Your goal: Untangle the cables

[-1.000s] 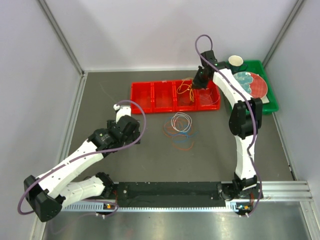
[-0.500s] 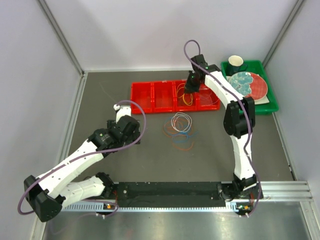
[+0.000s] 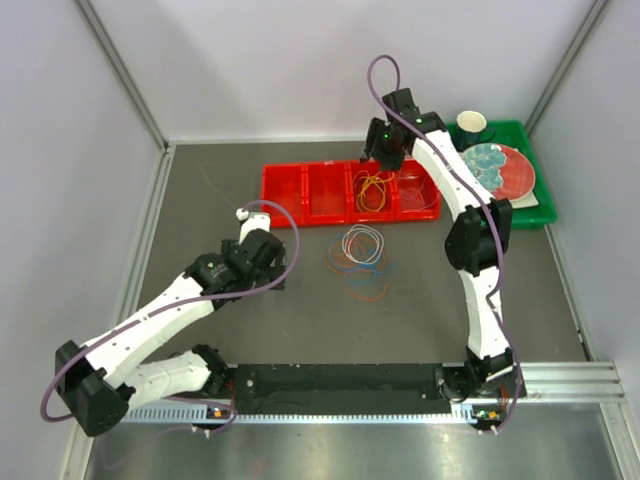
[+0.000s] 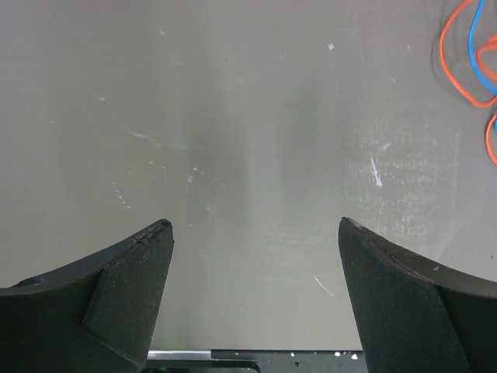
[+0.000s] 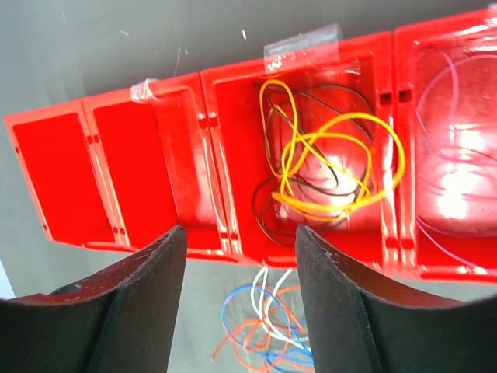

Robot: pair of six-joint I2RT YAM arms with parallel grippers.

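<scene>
Grey tabletop [image 3: 200, 330] inside plain white walls [image 3: 60, 150]. A red tray [image 3: 305, 195] with four compartments sits at back centre. A green tray [image 3: 512, 130] holding a cup [image 3: 472, 124] and plates [image 3: 505, 168] is just to its right.

Cables are split between tray and table:
- yellow cable [image 5: 334, 167] and dark cable [image 5: 268, 210] lie tangled together in the third compartment from the left
- lilac cable [image 5: 450, 148] is alone in the rightmost compartment
- loose pile [image 3: 362, 255] of white, blue and orange loops, overlapping, lies on the table just in front of the tray

The right gripper [image 5: 241, 237] hangs above the tray, roughly over the left edge of the third compartment. Its fingers are spread with nothing between them, clear of the cables.

The left gripper [image 4: 255, 225] hangs well above bare table to the left of the pile, fingers wide apart and holding nothing. Orange and blue strands of the pile show only at the top right corner of its wrist view, well apart from the fingertips.
</scene>
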